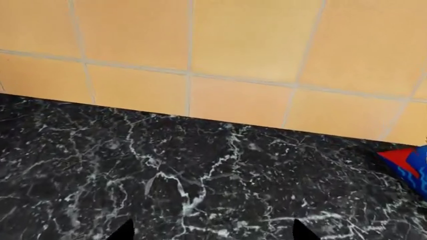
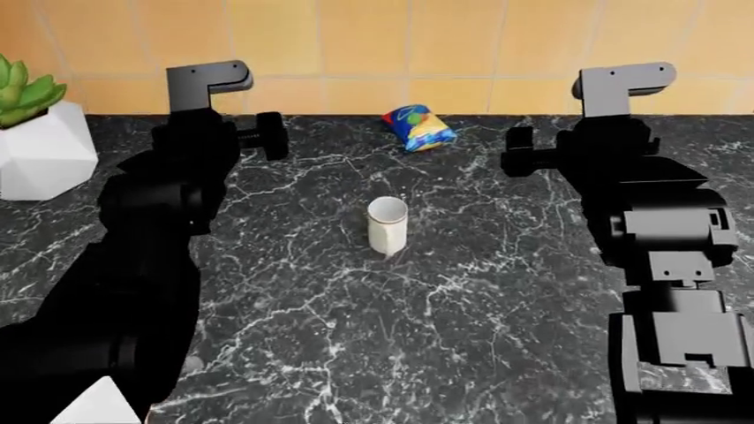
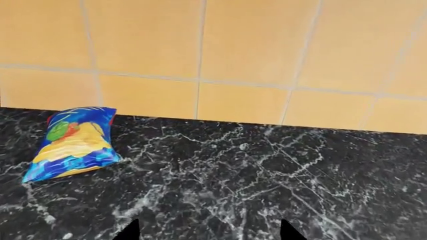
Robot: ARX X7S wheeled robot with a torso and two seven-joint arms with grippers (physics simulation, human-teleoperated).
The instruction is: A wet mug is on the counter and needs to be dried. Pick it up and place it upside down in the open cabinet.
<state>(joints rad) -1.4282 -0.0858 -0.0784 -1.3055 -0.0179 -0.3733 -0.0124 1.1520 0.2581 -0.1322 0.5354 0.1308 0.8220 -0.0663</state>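
Note:
The cream-white mug (image 2: 388, 225) stands upright, mouth up, in the middle of the black marble counter (image 2: 471, 300). It shows only in the head view. My left gripper (image 2: 268, 134) hovers over the counter to the mug's far left, apart from it. My right gripper (image 2: 518, 150) hovers to its far right. In the left wrist view the gripper (image 1: 213, 235) shows two black fingertips (image 1: 122, 232) wide apart with only counter between them. The right gripper (image 3: 209, 234) shows the same. Both are open and empty. The open cabinet is out of view.
A blue-and-yellow snack bag (image 2: 418, 126) lies by the orange tiled wall (image 2: 353, 44), also seen in the right wrist view (image 3: 73, 142) and at the left wrist view's edge (image 1: 410, 165). A white faceted plant pot (image 2: 41, 150) stands at the far left.

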